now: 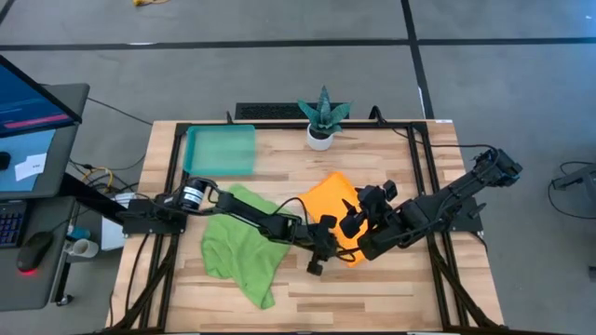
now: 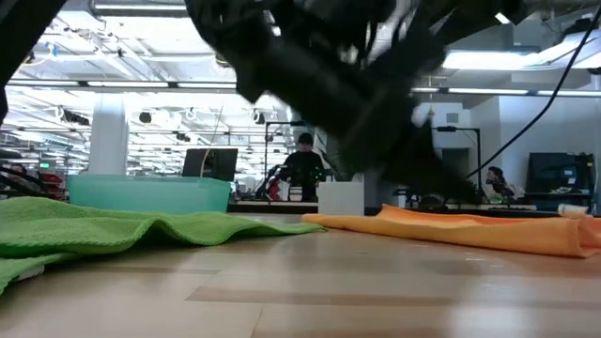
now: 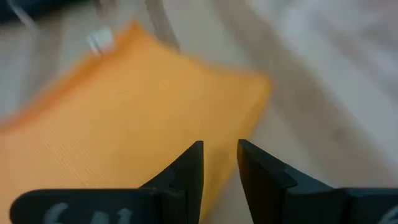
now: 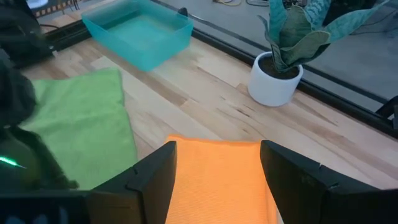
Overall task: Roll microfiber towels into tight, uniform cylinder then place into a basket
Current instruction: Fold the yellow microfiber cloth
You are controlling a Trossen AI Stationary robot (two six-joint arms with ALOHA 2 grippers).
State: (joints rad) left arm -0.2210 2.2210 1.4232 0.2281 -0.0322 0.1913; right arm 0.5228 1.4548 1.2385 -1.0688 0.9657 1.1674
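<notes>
The orange towel (image 1: 333,207) lies flat, folded, mid-table, its white tag (image 3: 99,40) at the right corner. The lime green towel (image 1: 240,244) lies crumpled to its left. The teal basket (image 1: 220,151) stands at the far left with nothing in it. My left gripper (image 3: 221,155) reaches across the green towel and hovers over the orange towel's near edge (image 3: 205,186), fingers a narrow gap apart with nothing between them. My right gripper (image 4: 217,168) hangs wide open above the orange towel (image 4: 217,186), holding nothing.
A white pot with a green spiky plant (image 1: 322,119) stands at the table's far edge, right of the basket. Bare wood (image 1: 391,298) lies along the near edge and at the right. People and desks show in the room beyond the table (image 2: 305,164).
</notes>
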